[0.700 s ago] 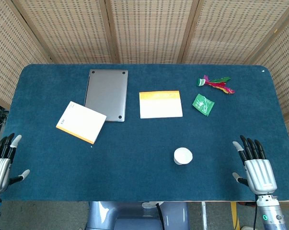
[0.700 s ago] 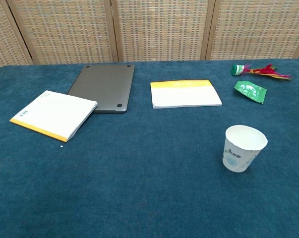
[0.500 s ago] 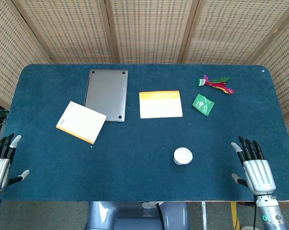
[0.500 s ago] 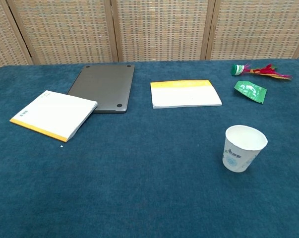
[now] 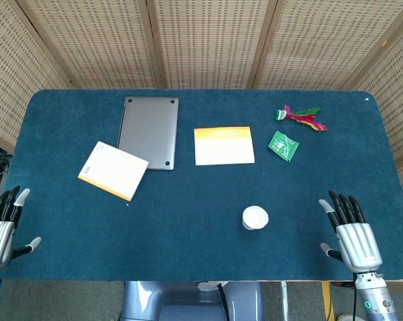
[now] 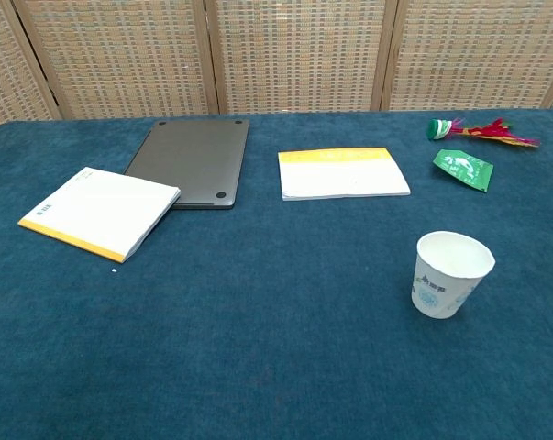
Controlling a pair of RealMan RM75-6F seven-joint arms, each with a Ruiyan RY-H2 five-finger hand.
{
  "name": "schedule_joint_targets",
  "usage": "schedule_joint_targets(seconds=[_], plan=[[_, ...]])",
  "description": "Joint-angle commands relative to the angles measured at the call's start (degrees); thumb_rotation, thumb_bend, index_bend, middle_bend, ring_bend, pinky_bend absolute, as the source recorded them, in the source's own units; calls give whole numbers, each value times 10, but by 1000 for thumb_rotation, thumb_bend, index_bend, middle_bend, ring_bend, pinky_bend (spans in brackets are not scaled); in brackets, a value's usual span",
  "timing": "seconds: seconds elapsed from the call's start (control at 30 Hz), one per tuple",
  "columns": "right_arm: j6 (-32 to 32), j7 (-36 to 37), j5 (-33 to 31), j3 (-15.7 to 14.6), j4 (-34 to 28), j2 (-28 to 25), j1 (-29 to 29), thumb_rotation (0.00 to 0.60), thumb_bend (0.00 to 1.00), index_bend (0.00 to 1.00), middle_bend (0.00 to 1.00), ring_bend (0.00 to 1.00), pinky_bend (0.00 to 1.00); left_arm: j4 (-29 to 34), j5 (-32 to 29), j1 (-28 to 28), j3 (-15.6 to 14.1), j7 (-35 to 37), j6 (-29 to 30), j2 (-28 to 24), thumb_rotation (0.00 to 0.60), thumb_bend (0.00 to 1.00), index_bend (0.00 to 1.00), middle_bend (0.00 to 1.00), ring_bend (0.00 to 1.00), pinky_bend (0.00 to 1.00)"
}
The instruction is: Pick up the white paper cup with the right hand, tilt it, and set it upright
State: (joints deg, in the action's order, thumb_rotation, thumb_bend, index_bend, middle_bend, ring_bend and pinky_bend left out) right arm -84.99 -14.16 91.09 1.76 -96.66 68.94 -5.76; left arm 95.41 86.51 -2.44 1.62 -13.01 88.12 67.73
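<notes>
Table [image 5: 188,234] first, in blue cloth, then laptop [image 5: 148,132], two pads [image 5: 224,145] [image 5: 113,170], and the small paper cup [image 5: 254,217] standing upright near our front edge. Our right hand [image 5: 351,231] waits well to the cup's right, fingers spread, holding nothing — our left hand [image 5: 1,224] rests likewise released at the near left edge. We should come in from the side and close gently round the cup's middle — thin walls crush. Blue printing marks the cup [image 6: 450,274], too small to read.
</notes>
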Motion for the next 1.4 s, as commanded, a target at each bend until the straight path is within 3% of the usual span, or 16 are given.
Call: schedule_joint_targets(seconds=[0.03,0.33,0.53,0.87,1.4], plan=[[-3,2,5,-1,-3,0,0,600,92,0,0,0,0,1,0,1,0,0,1,-1,600,99,0,0,0,0],[9,11,27,2,-21,3,-17,600,91,2,0,0,0,3,-2,0,-1,0,-2,-2,600,99,0,0,0,0],[64,-14,15,20,-49,18,-59,600,118,87,0,0,0,3,-1,0,0,3,-1,-3,600,99,0,0,0,0],[153,-87,-60,42,-76,52,-112,600,191,117,0,0,0,1,-7,-3,2,10,-9,-4,600,99,0,0,0,0],[204,-182,-169,60,-85,94,-159,600,221,181,0,0,0,1,-8,-5,0,4,-14,-2,600,99,0,0,0,0]])
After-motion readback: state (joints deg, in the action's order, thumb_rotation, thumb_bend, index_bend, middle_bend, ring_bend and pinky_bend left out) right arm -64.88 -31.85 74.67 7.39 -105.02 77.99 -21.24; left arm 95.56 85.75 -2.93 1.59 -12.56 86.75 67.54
